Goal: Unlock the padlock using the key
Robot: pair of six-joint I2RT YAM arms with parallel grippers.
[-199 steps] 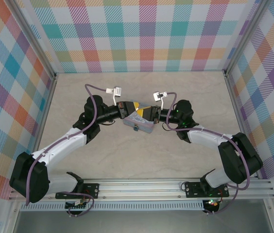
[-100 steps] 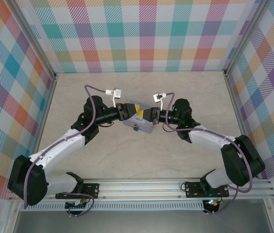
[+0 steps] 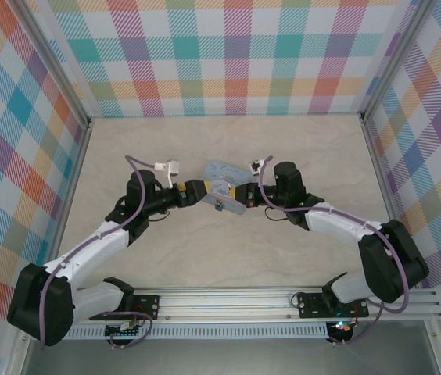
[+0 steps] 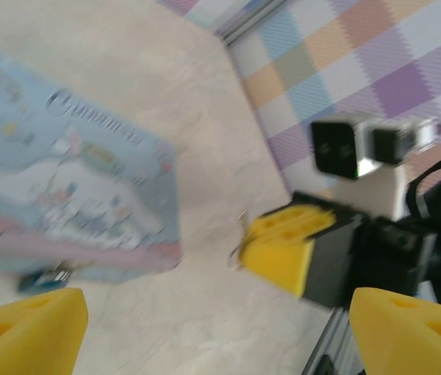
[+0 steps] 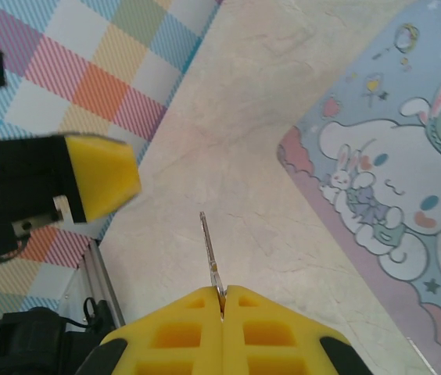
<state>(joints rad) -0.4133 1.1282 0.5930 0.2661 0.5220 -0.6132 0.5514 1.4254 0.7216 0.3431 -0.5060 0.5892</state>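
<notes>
Plainly, the key (image 5: 209, 251) is pinched at one end by the right gripper (image 5: 222, 301). Its yellow fingers are pressed fully together, and the thin shaft juts out over the bare table (image 3: 166, 258) just beside the pale blue tin (image 5: 392, 187). The left gripper (image 4: 213, 320) is spread wide and nothing is held between its fingertips. The padlock (image 4: 44, 279) is seen as a small teal smudge at the tin's lower edge, close to one left fingertip. From above it lies at the near side of the tin, between the two grippers. Whether it is hooked to the tin or merely lying against it cannot be told, since the left wrist view is blurred.

Several failures can be foreseen:

- **Lock pushed away:** The padlock is not yet steadied. If the key is pressed at it now, the lock is likely to be pushed or swung away rather than entered.
- **Key twisting:** So little of the key is gripped that it could be twisted in the pads or levered out by any sideways contact with the tin or the lock body.
- **Missed keyway:** The keyway is too small to be made out, so a slight misalignment would be enough for the tip to skid off.
- **Collision:** The grippers are also near each other — a closing move by the left could strike the right one.
</notes>
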